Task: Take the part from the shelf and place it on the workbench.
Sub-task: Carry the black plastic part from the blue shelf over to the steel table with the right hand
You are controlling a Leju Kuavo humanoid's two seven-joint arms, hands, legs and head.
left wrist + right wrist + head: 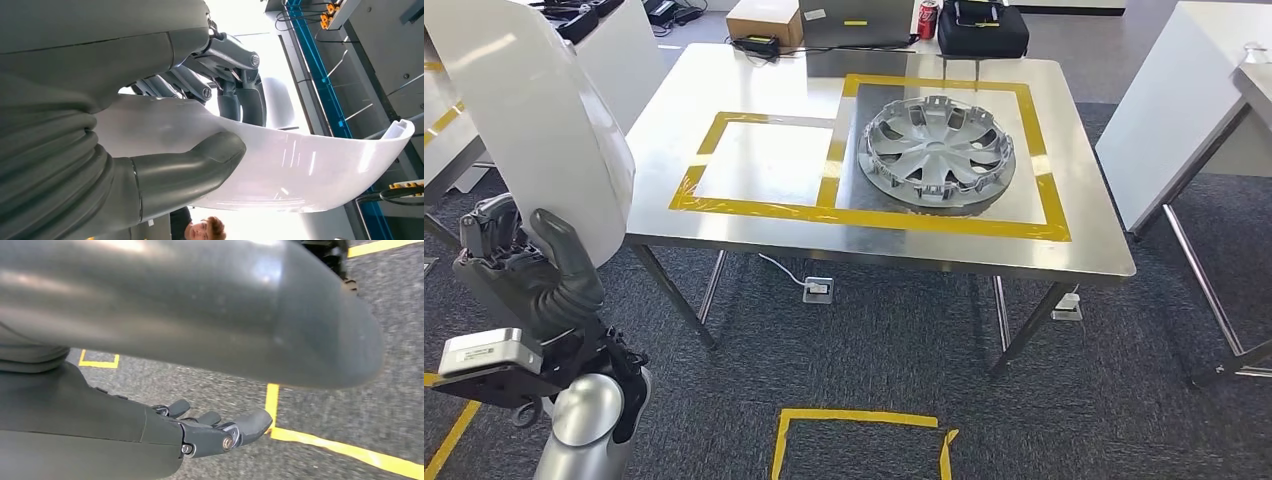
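left hand (539,285) raised — gripping, right hand (215,427) hanging — fingers apart

A steel workbench (724,75) with yellow tape squares (754,208) bears a hubcap (937,150).

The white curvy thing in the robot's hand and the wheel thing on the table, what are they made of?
The white curved part held by the left hand looks like glossy painted plastic: bright streaks of light reflect off its smooth skin. The wheel cover looks like silver-grey plastic with a duller sheen and moulded ribs and clips, though it could be metal. The table looks like brushed steel, faintly mirror-like.
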